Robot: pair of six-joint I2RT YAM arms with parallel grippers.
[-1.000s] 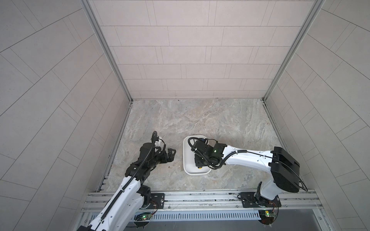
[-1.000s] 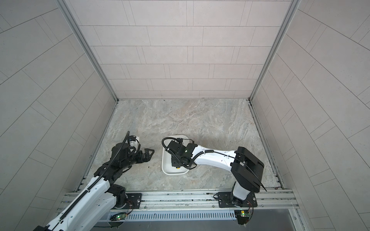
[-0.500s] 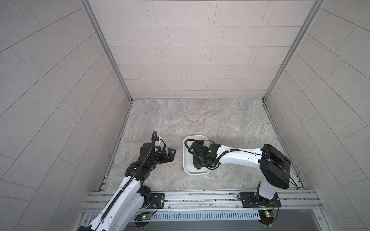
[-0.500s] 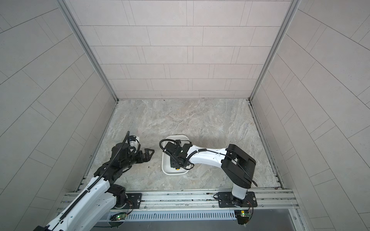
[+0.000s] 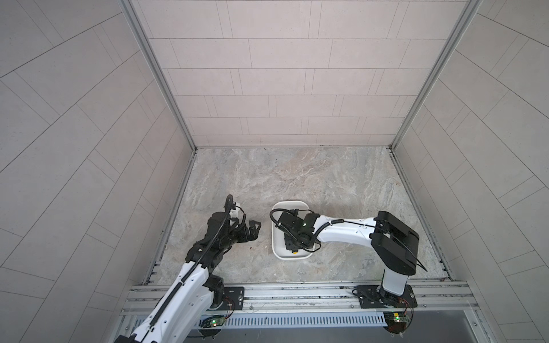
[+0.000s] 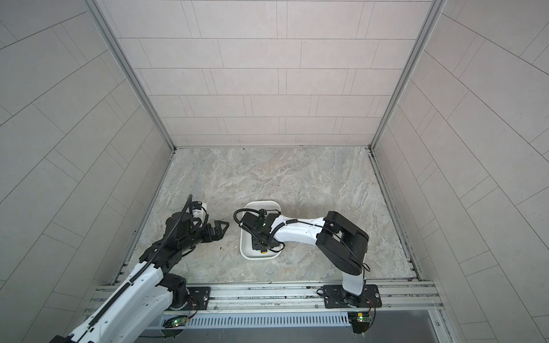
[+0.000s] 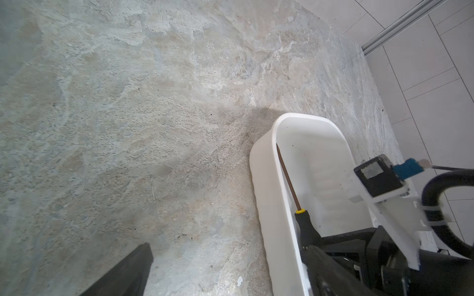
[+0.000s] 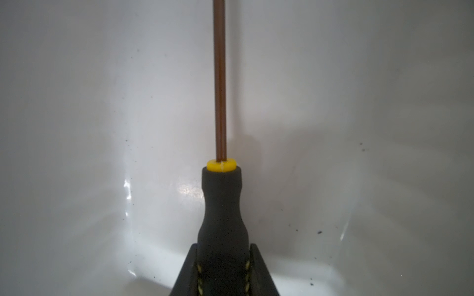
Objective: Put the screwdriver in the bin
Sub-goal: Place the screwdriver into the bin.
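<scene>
Squeezing the screwdriver (image 8: 221, 200) by its fat black handle in the right claw (image 8: 223, 246), inside the bin (image 7: 265, 184). Probably feeling light, stiff; avoiding the thin slippery shaft.

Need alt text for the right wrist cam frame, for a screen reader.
The right gripper is shut on the black handle of the screwdriver, whose thin brown shaft points straight away from a yellow collar. The white bin, dotted with dark specks, fills the background.

I see the right gripper (image 8: 223, 247) clamped on the black handle of the screwdriver (image 8: 221, 205), thin shaft extending from a yellow collar, against the speckled white bin (image 8: 102, 128).
</scene>
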